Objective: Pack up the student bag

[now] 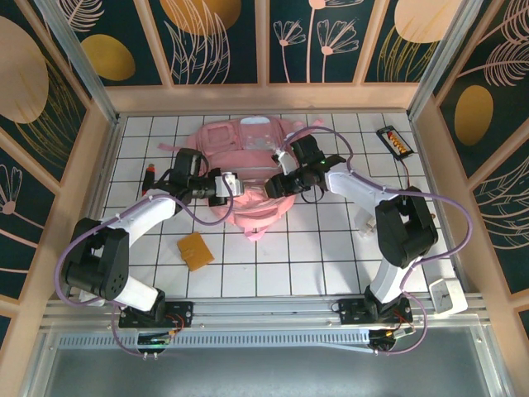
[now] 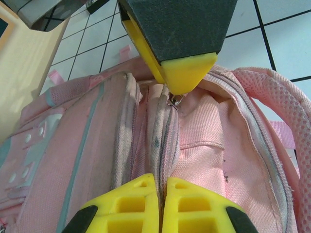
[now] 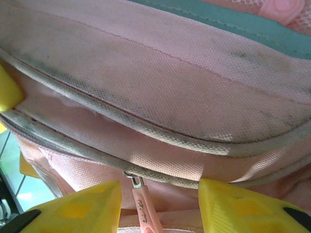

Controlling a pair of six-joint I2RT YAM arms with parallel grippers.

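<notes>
The white tiled table (image 1: 331, 248) carries the pink bag (image 1: 248, 136) at its middle. A flat orange card (image 1: 195, 251) lies near the bag's near-left corner, and a black case (image 1: 393, 141) lies well to its right.

Top view looks down over the table (image 1: 331, 248); both wrist views close on student bag (image 1: 216, 137)

The bag (image 1: 240, 145) lies on my table (image 1: 331, 248), in the middle towards the far side. It is big and soft, pink fabric with pale strips and grey-edged zips. A mesh-padded strap (image 2: 272, 97) curves along one side. The cloth is smudged grey, and a small pink pull tab (image 3: 143, 206) hangs from one zip.
</notes>
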